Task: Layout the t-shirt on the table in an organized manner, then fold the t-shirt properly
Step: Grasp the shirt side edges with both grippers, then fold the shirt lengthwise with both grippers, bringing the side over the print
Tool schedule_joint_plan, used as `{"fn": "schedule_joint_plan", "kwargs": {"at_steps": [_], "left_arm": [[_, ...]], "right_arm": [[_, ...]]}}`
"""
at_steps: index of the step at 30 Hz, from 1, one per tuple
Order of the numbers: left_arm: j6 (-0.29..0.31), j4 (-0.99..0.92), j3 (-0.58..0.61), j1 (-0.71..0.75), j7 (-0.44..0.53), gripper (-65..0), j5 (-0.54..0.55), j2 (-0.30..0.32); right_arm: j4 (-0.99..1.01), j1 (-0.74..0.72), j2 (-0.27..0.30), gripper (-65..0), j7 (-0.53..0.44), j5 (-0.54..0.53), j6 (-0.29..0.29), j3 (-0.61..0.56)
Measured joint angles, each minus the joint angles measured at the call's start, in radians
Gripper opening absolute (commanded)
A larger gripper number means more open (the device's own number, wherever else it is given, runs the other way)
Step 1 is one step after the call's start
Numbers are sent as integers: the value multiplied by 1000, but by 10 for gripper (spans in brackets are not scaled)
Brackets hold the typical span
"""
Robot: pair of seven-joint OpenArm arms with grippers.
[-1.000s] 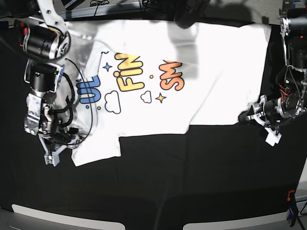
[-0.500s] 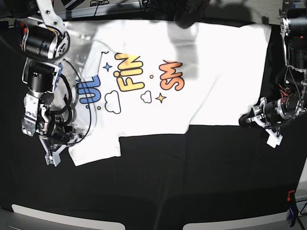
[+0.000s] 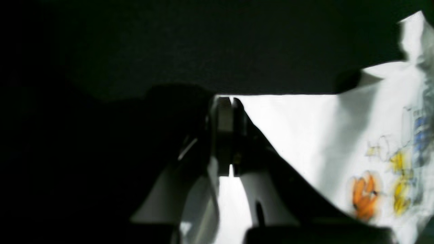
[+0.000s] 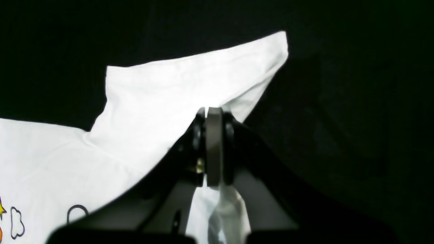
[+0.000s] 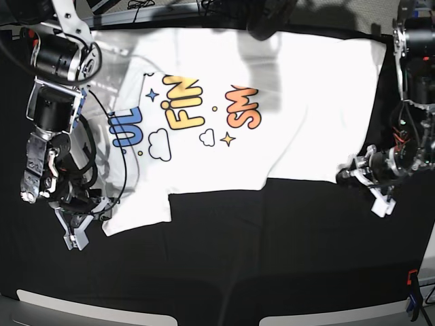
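Because my right claw (image 4: 212, 113) pinches the sleeve of the t-shirt (image 5: 299, 102) near one table (image 5: 224, 258) edge, and my left claw (image 3: 228, 101) is closed at the hem corner opposite, I can stretch the shirt flat, print up, along the far edge.

White t-shirt (image 5: 306, 102), blue-yellow-orange print; black table (image 5: 272, 258).

The t-shirt (image 5: 272, 115) print reads roughly "UL", "FiN" and "SM" in cartoon letters.
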State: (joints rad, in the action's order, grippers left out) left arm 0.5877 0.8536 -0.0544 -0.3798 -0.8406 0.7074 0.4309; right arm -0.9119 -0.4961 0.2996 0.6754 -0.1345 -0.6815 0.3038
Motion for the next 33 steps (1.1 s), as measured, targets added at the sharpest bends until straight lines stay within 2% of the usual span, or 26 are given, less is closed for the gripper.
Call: {"fn": "schedule_joint_plan", "kwargs": {"at_steps": [4,8,12,19,23,27,33], "left_arm": [[1,9,1,-1,78,-650,-130,-32],[-10,61,1,3,63,-650,-158,-34],[-92,164,1,2,73,-650,-198,-28],[-106,257,1,3,57,-650,-272,-23],[-220,266,1,-3,105,-650,-347,-22],[-225,266,1,-22,105,-650,-361,-21],[-224,266,1,-62,104,-650,-356,-1]], "right_arm": [[0,0,1,-650,10,-1,0,0],[-8,0,6,-650,24,-1,-4,0],[-40,0,21,-650,35,-4,-8,0],[-57,1,63,-650,71,-48,-11,0],[-58,-3,101,-650,68,-71,-11,-1],[-59,-9,139,-650,67,-73,-11,0],[-60,-28,161,-650,70,-79,-11,-1]]}}
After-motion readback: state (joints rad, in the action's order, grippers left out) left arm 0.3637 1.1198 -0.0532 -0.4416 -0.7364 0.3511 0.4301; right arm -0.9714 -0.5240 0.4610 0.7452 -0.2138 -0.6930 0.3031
